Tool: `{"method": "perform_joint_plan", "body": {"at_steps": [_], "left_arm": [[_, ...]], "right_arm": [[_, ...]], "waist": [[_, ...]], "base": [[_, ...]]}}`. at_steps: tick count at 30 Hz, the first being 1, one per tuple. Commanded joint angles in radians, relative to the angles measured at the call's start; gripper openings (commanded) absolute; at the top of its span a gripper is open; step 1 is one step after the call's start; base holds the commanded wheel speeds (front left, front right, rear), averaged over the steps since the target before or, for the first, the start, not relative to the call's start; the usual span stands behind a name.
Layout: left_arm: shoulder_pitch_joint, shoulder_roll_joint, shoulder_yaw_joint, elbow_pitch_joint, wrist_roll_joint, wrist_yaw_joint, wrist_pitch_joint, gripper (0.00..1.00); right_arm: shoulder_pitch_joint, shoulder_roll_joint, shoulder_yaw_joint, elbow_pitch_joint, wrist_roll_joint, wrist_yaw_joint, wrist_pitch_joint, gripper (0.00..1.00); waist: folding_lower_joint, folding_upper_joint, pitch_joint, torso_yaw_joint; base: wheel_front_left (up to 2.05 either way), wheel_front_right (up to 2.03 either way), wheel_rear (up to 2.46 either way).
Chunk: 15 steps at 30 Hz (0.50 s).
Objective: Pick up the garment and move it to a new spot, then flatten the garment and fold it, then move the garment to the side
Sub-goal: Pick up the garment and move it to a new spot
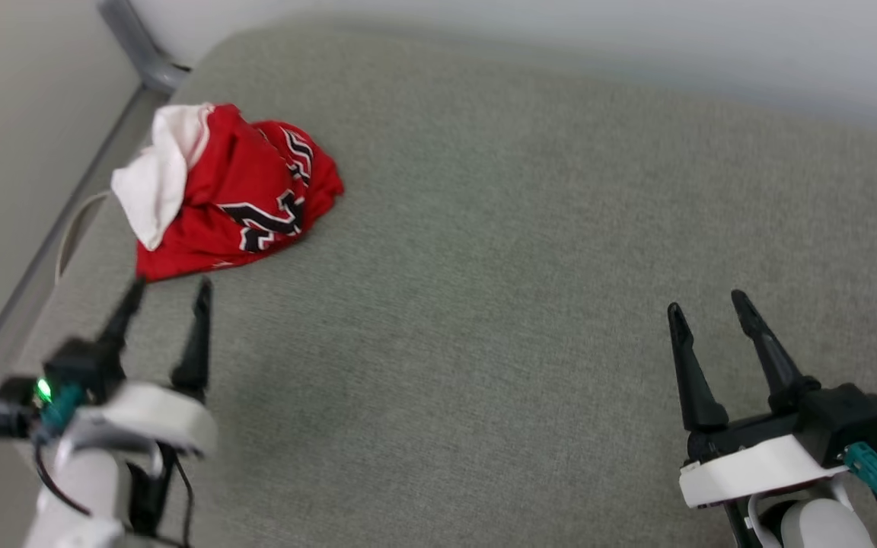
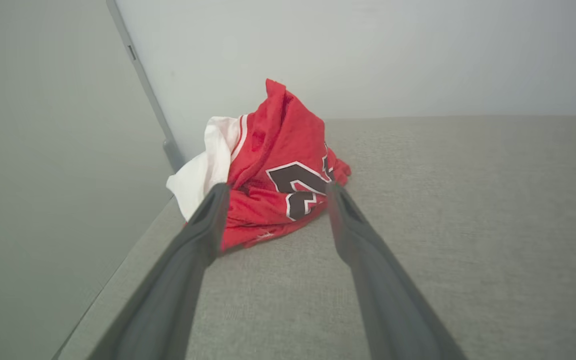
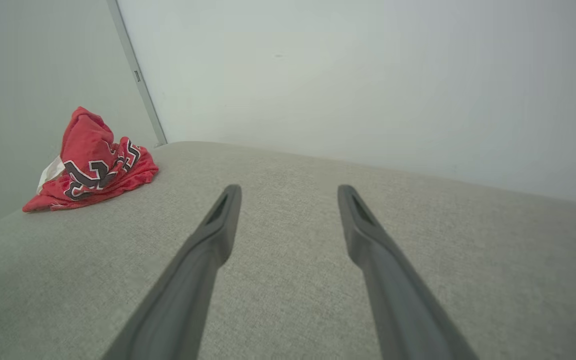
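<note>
Head view: the shirt [image 1: 233, 190] lies in a crumpled heap at the upper left, on the grey cushion [image 1: 530, 266], close to the metal bar [image 1: 141, 53]. My left gripper [image 1: 170, 285], fingers apart and empty, sits just below the heap's near hem and points up at it. My right gripper [image 1: 706, 302], also spread and empty, is well apart at the lower right, so the left arm is nearer.

Left wrist view: the heap stands straight ahead between my fingertips, wider than deep, white sleeve at its left. Nothing blocks the way, though the cushion's left edge is close.

Right wrist view: the shirt sits far off at middle left.
</note>
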Motion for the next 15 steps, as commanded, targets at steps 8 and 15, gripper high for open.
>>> {"method": "perform_joint_plan", "body": {"at_steps": [8,15], "left_arm": [[-0.355,0.260,-0.196,0.189,-0.203,-0.003,0.084,1.00],[-0.560,0.415,-0.357,0.269,-0.378,-0.002,0.250,1.00]], "right_arm": [[-0.071,0.000,-0.004,-0.053,-0.066,-0.001,-0.002,1.00],[-0.110,0.000,-0.019,-0.095,-0.106,-0.001,-0.002,1.00]], "waist": [[-0.0001,-0.0001,0.223,-0.069],[-0.0001,-0.0001,0.331,-0.087]], "base": [[0.00,0.00,0.00],[0.00,0.00,0.00]]}}
